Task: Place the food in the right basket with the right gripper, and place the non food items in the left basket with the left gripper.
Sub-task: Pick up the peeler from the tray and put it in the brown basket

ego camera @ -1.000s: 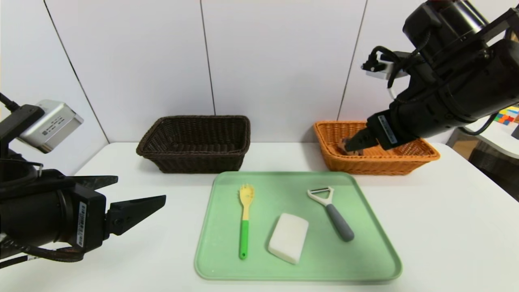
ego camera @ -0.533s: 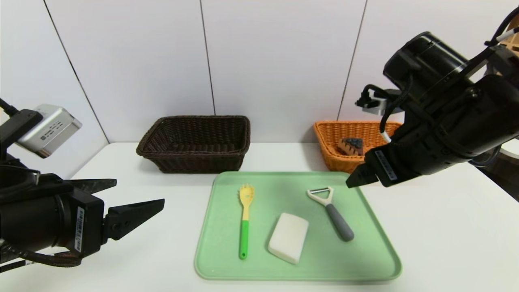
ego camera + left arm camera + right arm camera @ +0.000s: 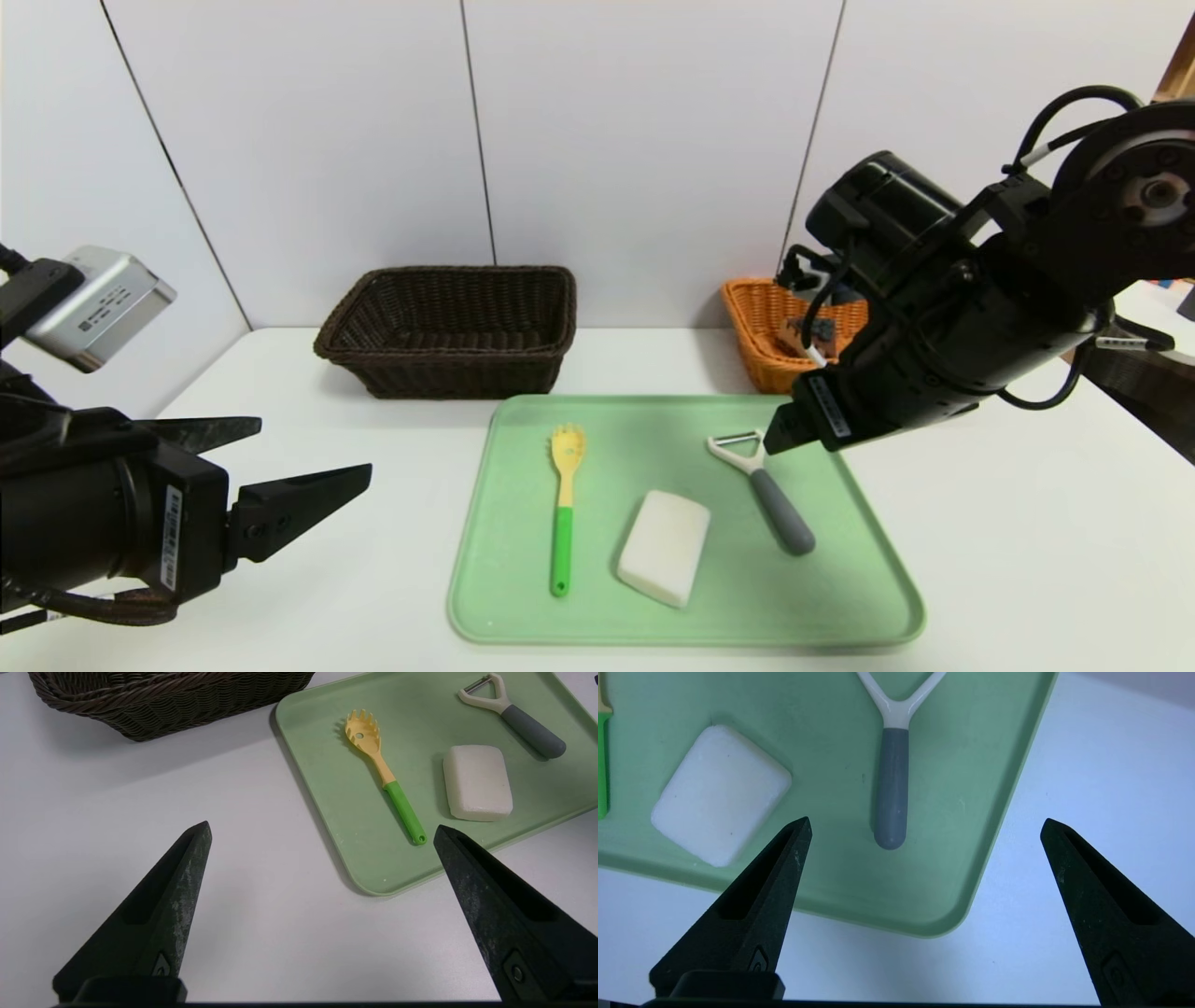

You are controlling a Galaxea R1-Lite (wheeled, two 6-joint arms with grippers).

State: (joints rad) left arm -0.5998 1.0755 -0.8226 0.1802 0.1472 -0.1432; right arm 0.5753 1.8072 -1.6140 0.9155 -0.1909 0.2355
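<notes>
Swung the right pincer [image 3: 927, 819] off the orange basket [image 3: 754, 313] to above the tray [image 3: 840, 597], near the peeler [image 3: 782, 513], spread wide. Kept the left pincer [image 3: 323, 824] still over the desk [image 3: 317, 597], also wide apart. Still got peeler, slotted spoon [image 3: 562, 551] and white block [image 3: 665, 549] on the tray.

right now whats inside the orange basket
A dark-topped, cake-like piece is visible inside the orange basket; the right arm covers the basket's right part, so anything there can't be seen.

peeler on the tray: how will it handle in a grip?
Likely stiff: the peeler has a thick, straight grey handle. That handle looks rounded, so it may roll or twist if nudged. Probably handle-heavy, given the thin, open white head.
</notes>
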